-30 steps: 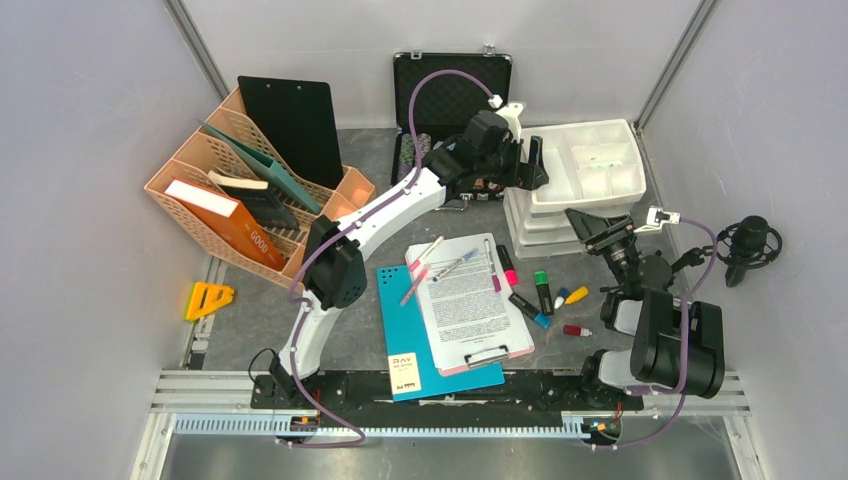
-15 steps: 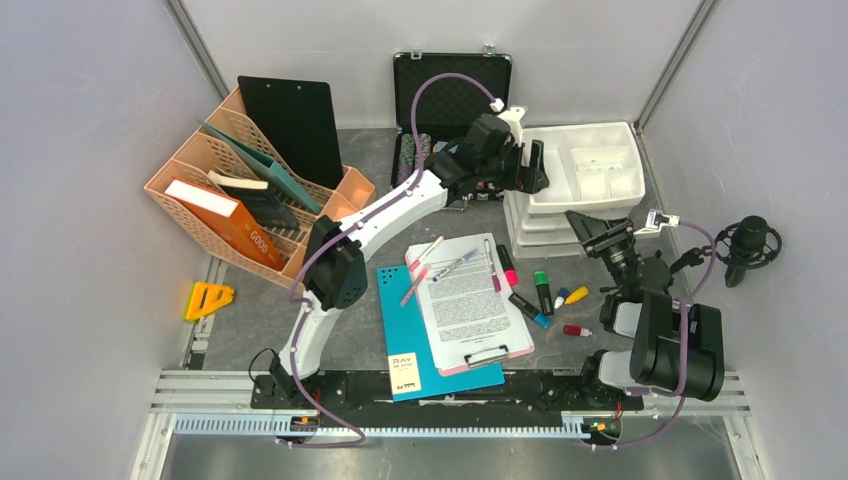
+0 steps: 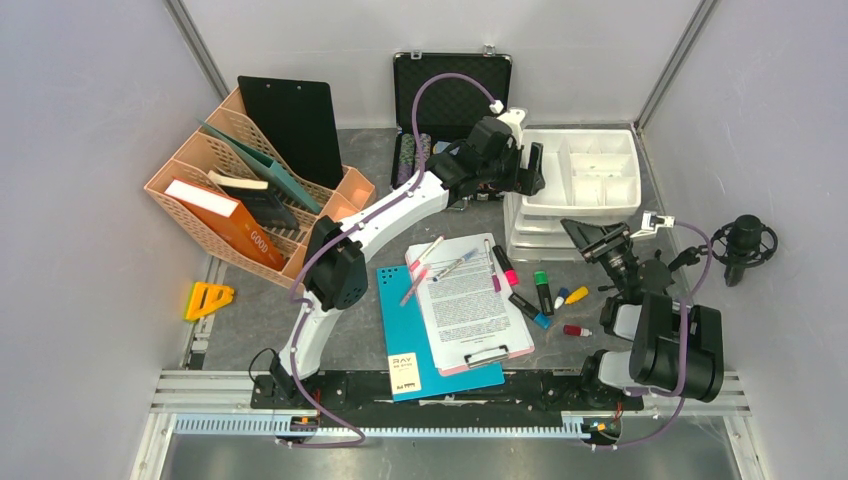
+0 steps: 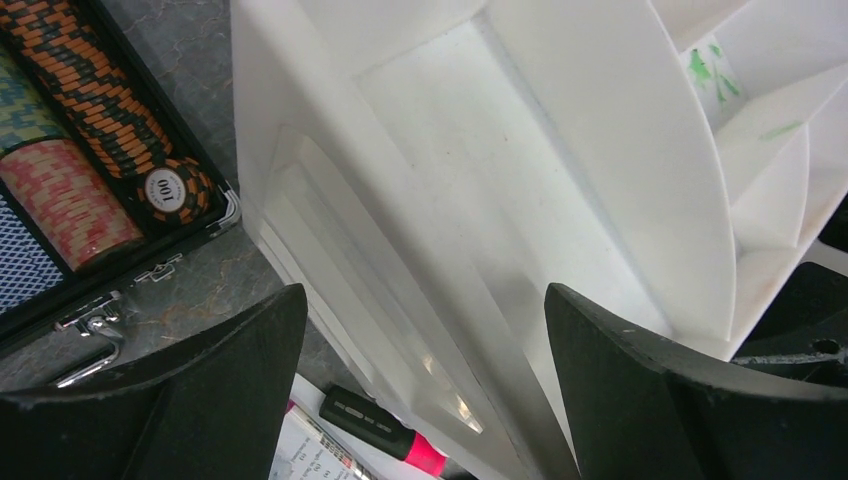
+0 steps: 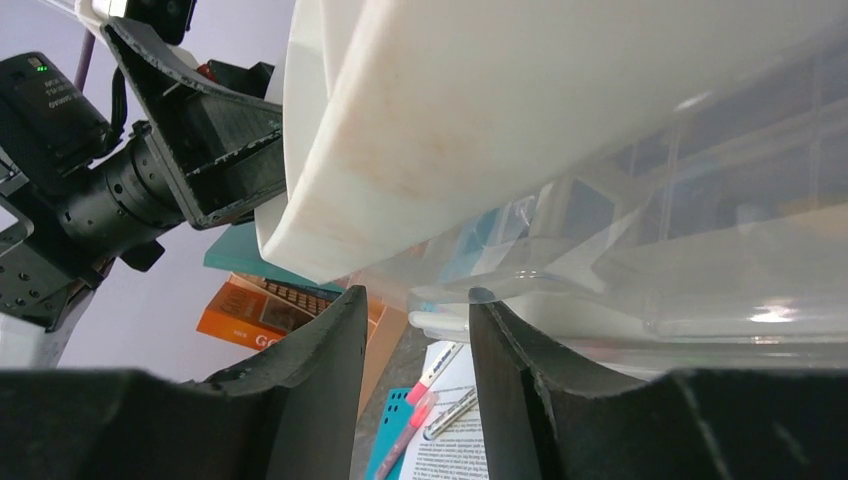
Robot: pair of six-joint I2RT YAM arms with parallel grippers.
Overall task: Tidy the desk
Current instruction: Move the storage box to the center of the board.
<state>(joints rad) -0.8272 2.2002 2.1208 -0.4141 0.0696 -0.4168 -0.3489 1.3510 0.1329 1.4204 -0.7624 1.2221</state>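
The desk (image 3: 250, 300) holds scattered pens, a clipboard and a folder. At its back right a white divided tray (image 3: 590, 170) sits squarely on a clear drawer unit (image 3: 540, 235). My left gripper (image 3: 533, 168) is open at the tray's left edge, and in the left wrist view the tray's wall (image 4: 560, 150) runs between its wide-spread fingers (image 4: 425, 295) without a visible grip. My right gripper (image 3: 582, 233) hovers at the drawer unit's front. Its jaws (image 5: 415, 300) stand narrowly apart with nothing between them, under the tray (image 5: 500, 100).
A pink marker (image 3: 506, 265), a green marker (image 3: 541, 290), a blue marker (image 3: 528, 310) and small caps lie beside the clipboard (image 3: 470, 300) and blue folder (image 3: 415, 340). An orange file rack (image 3: 250, 190) stands at left, an open black case (image 3: 450, 90) at the back, a microphone (image 3: 745, 245) at right.
The white tray has swung from a skewed pose to lie square on the drawer unit. My right gripper's jaws have narrowed and it has shifted slightly left.
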